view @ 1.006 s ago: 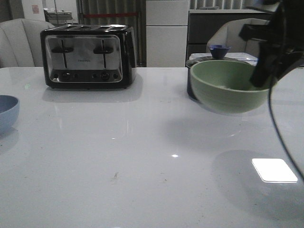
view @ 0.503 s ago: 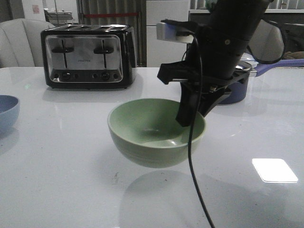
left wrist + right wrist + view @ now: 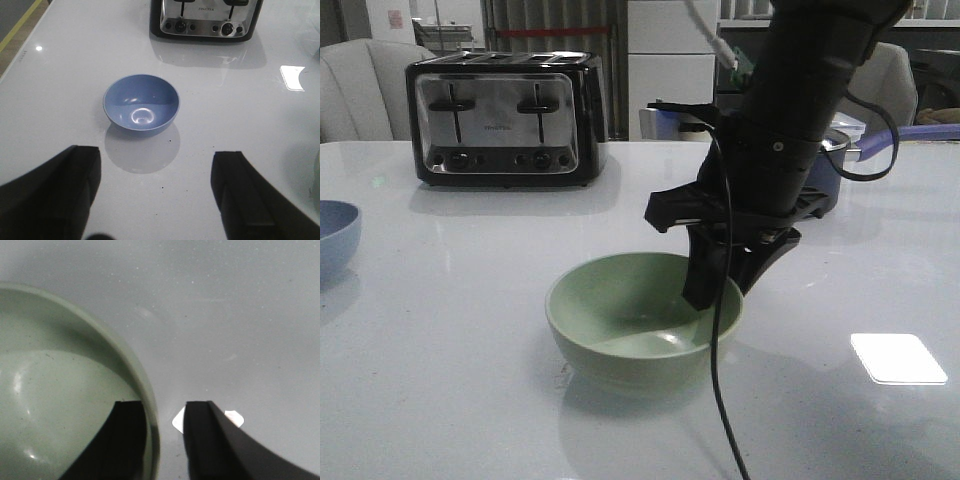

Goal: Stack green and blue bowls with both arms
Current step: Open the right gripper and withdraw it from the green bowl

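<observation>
The pale green bowl [image 3: 620, 320] rests upright on the white table near the middle front. My right gripper [image 3: 718, 285] stands at its right rim. In the right wrist view one finger is inside the green bowl [image 3: 50, 390] against the rim. The other finger [image 3: 210, 440] is outside, with a gap to the rim, so the right gripper [image 3: 164, 407] is open. The periwinkle blue bowl [image 3: 335, 235] sits at the table's far left. In the left wrist view my left gripper [image 3: 155, 165] is wide open and empty, short of the blue bowl [image 3: 141, 105].
A black and chrome toaster [image 3: 505, 115] stands at the back left and also shows in the left wrist view [image 3: 205, 20]. A dark navy saucepan [image 3: 825, 175] sits behind the right arm. The table's left edge [image 3: 20, 55] lies near the blue bowl.
My right arm carried the green bowl from the back right to the middle front and lowered it onto the table. The blue bowl has not moved.
</observation>
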### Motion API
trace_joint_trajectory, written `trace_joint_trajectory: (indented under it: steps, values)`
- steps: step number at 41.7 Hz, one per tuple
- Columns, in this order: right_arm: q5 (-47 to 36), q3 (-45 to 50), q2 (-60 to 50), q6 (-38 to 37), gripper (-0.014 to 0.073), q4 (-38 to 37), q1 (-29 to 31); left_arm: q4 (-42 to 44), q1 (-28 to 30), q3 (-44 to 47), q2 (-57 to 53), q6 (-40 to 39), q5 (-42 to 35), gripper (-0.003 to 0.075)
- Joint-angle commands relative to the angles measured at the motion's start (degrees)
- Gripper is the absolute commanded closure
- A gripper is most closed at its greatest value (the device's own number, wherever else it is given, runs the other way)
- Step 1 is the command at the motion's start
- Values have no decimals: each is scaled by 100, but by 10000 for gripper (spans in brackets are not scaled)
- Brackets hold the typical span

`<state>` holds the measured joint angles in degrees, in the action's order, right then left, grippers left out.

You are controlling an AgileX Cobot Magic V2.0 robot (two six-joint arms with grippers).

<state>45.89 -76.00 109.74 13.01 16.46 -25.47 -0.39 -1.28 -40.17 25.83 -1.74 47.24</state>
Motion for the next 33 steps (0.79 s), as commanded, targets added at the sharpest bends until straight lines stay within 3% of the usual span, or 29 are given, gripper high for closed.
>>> trace_joint_trajectory:
  steps: [1,12,21,33]
  values:
    - [-28,-260,-425,65,123,17,-1,-41,4,-177,78,-27,-423,193]
    - [-83,-6,-1763,197,127,-23,-11,-41,4,-177,78,-27,-423,194]
    - [-293,1134,-3455,748,127,-79,-11,-41,4,-177,78,-27,-423,194]
    - [-323,2646,-5385,761,127,-135,-11,-41,4,-177,78,-27,-423,194]
